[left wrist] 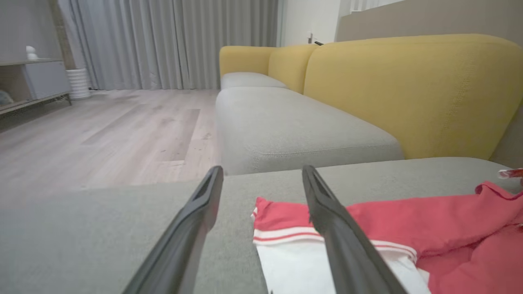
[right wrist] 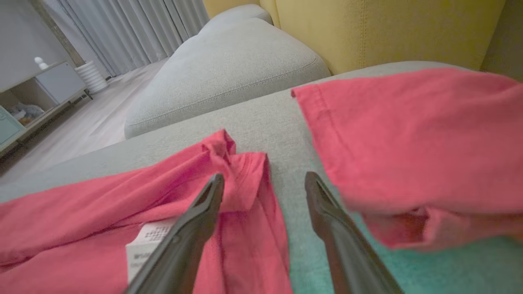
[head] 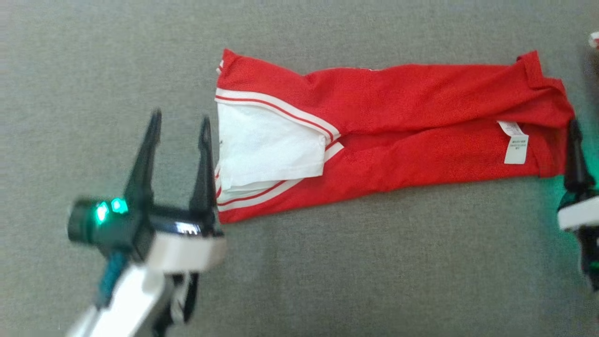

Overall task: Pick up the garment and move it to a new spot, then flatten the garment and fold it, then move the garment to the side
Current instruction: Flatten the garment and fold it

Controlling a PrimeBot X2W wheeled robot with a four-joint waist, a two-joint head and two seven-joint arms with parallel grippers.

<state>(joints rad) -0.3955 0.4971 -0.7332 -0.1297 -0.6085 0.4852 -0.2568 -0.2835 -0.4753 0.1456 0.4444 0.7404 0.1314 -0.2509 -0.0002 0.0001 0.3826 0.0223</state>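
Garment (head: pixel 421 117) position, head view: the red piece lies as a long folded strip across the grey sofa seat (head: pixel 327 281), running from left of centre almost to the right edge. Its left end shows a white panel (head: pixel 266 145) bordered by red-and-white stripes. A white care label (head: pixel 514 142) lies near its right end. My left hand (head: pixel 181 117) is at lower left, fingers spread wide and holding nothing. Its inner finger (head: pixel 205 159) stands just beside the garment's left edge. My right hand (head: pixel 582 140) is cut by the right frame edge, with one dark finger at the garment's right end.

Left wrist view: my two fingers (left wrist: pixel 192 228) stand wide apart with grey seat and part of the garment between them. The right-side finger crosses in front of the garment's striped end; whether it touches the cloth I cannot tell. Beyond are a further grey seat cushion (left wrist: pixel 294 130), a yellow backrest (left wrist: pixel 408 90), a wooden floor (left wrist: pixel 102 134) and grey curtains (left wrist: pixel 163 41).

Right wrist view: my right hand's fingers (right wrist: pixel 188 232) are spread wide, gripping nothing. One finger overlies the garment's end and the care label; the other stands over bare seat. A second red cloth (right wrist: pixel 408 143), blurred, occupies the right side, apart from the garment, with a strip of seat between them.
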